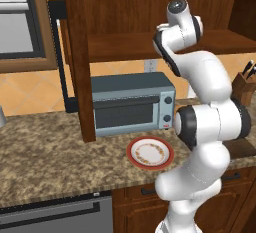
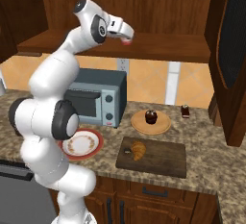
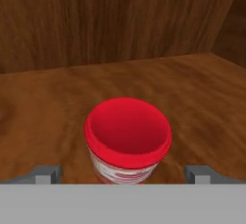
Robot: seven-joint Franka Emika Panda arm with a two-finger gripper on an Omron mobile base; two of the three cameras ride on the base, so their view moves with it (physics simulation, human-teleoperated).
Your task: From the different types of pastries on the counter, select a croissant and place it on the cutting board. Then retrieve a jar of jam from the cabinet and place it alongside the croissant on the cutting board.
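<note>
No legible text, brand, number or sign appears on any surface. The jar of jam [image 3: 128,140], at the centre of the hand view, carries a pale label band with red marks at 6 o'clock below its red lid; these marks are too blurred to read. The toaster oven [image 1: 132,102] shows small control markings at 3 o'clock on its front panel, including a red spot; none resolves into characters.
</note>
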